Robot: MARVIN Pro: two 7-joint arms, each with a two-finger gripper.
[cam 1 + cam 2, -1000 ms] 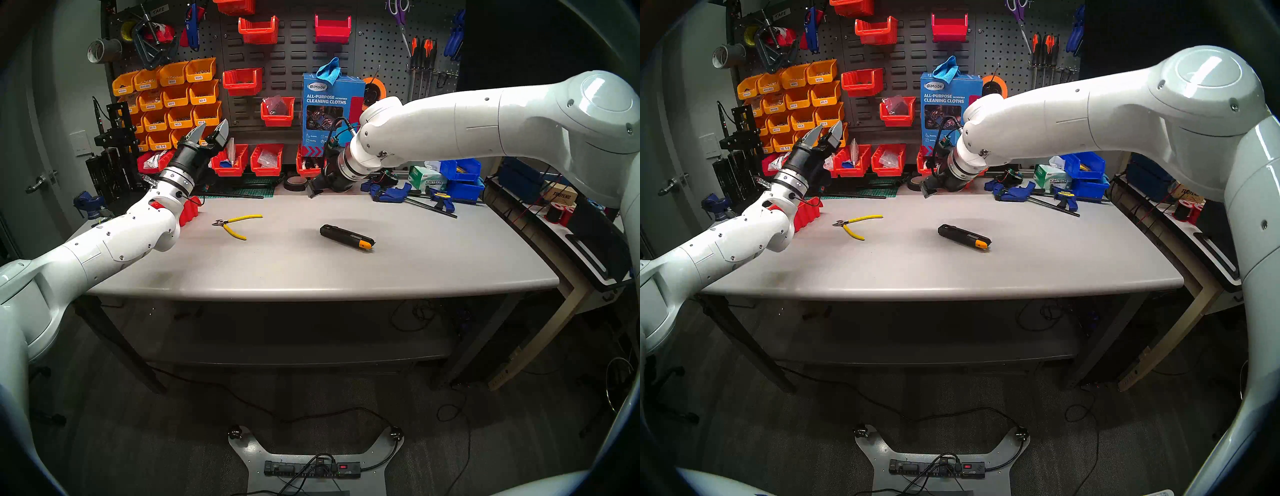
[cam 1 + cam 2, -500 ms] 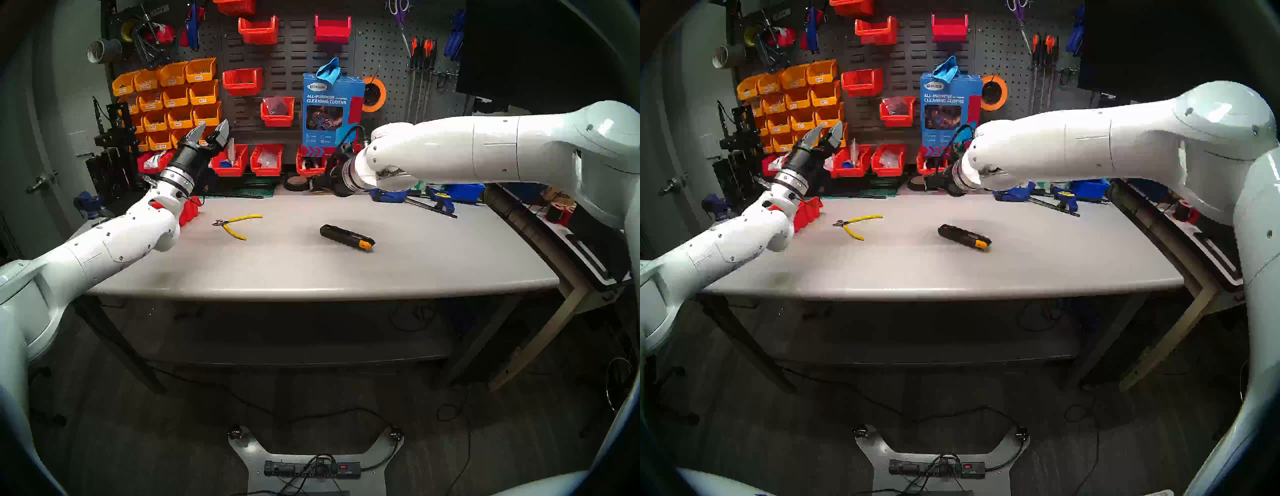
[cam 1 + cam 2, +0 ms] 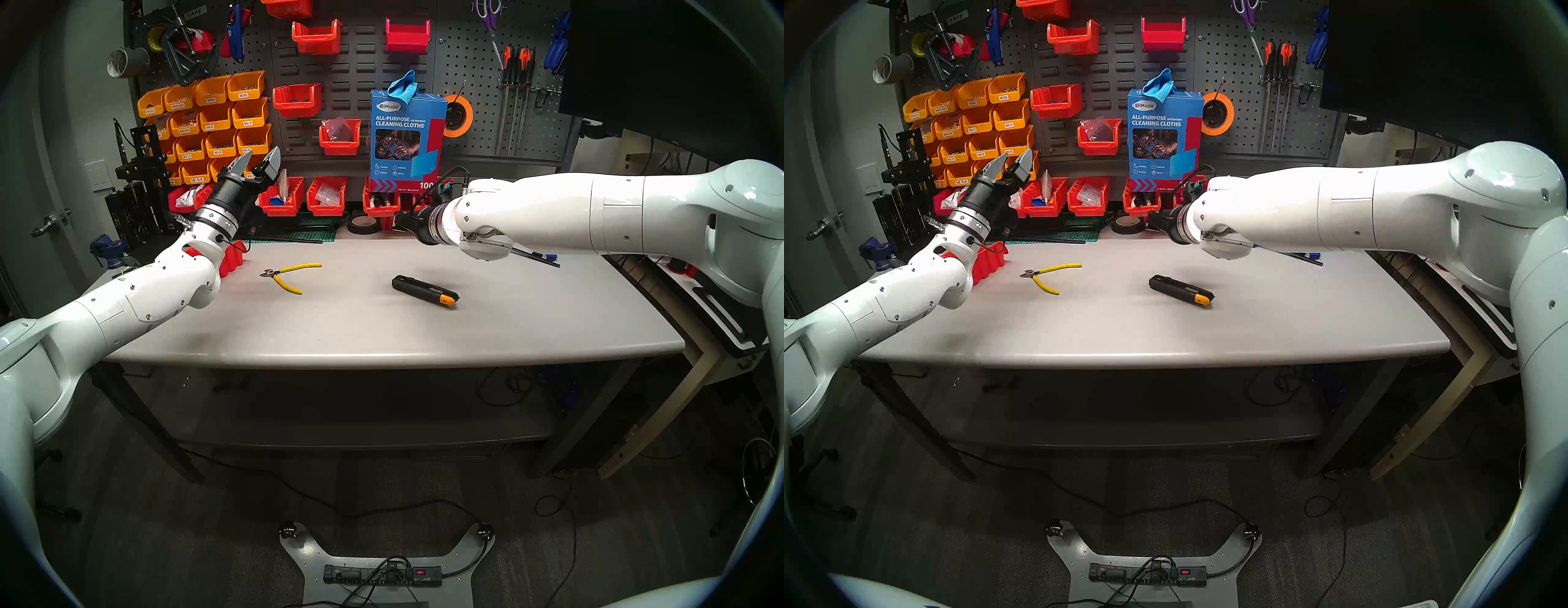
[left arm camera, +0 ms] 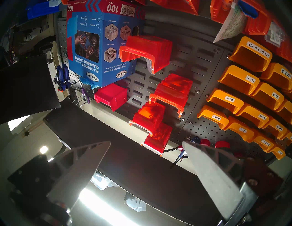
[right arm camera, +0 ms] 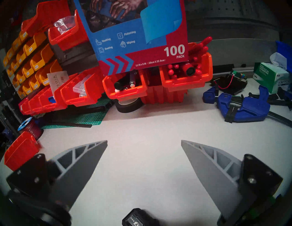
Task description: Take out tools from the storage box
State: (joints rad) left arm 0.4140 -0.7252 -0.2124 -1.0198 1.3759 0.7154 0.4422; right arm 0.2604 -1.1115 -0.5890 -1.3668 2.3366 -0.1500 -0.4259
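My left gripper (image 3: 258,163): jaws wide, empty — raised toward the wall.
My right gripper (image 5: 144,142): jaws wide, empty.
Cutters (image 3: 287,276), knife tool (image 3: 425,290): on the table (image 3: 382,331).
Storage box (image 3: 231,260): table's left end — behind my left wrist.

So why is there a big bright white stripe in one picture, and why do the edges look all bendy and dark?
In the left wrist view a ceiling light glares between the left claw fingers, since that claw tips upward. In the head views the fisheye lens bows the table edge and leaves a dark rim. The right wrist view is evenly lit, softer at its edges.
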